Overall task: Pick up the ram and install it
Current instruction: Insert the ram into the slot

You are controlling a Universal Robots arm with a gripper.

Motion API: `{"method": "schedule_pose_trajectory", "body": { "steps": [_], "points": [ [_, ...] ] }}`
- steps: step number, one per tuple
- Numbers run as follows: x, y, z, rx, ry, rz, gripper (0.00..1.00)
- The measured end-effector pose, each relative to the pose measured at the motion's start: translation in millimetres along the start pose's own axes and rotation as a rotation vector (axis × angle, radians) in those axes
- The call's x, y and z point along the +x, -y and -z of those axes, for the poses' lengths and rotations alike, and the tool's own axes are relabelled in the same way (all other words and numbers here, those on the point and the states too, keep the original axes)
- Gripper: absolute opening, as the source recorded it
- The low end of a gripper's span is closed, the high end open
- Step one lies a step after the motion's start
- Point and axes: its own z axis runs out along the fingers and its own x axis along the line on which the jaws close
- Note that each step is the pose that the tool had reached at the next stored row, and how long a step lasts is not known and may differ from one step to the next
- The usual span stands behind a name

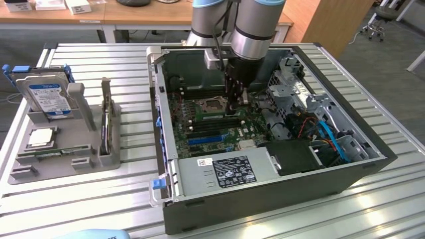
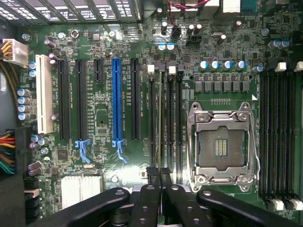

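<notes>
My gripper (image 1: 232, 110) reaches down into the open computer case (image 1: 166, 199), over the memory slots beside the empty processor socket (image 1: 211, 105). In the wrist view the two black fingertips (image 2: 151, 172) stand close together, shut, over the bank of memory slots next to the socket (image 2: 220, 142). The ram (image 2: 161, 123) shows edge-on as a thin pale line running away from the fingertips along one slot, between the white end clips. How deep it sits in the slot is hidden.
A grey tray (image 1: 86, 149) at the exterior view's left holds a blue-labelled hard drive (image 1: 47, 94), a silver processor chip (image 1: 41, 137) and a narrow green strip (image 1: 53, 152). The power supply (image 1: 226, 172), drive cage (image 1: 292, 84) and cables crowd the case. A blue slot (image 2: 117, 104) lies beside the memory bank.
</notes>
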Motion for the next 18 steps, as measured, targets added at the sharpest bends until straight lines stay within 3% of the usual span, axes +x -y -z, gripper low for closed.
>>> {"method": "schedule_pose_trajectory", "body": {
  "steps": [18],
  "points": [
    [6.7, 0.2, -0.6, 0.0000, -0.0001, 0.000, 0.12]
  ]
}}
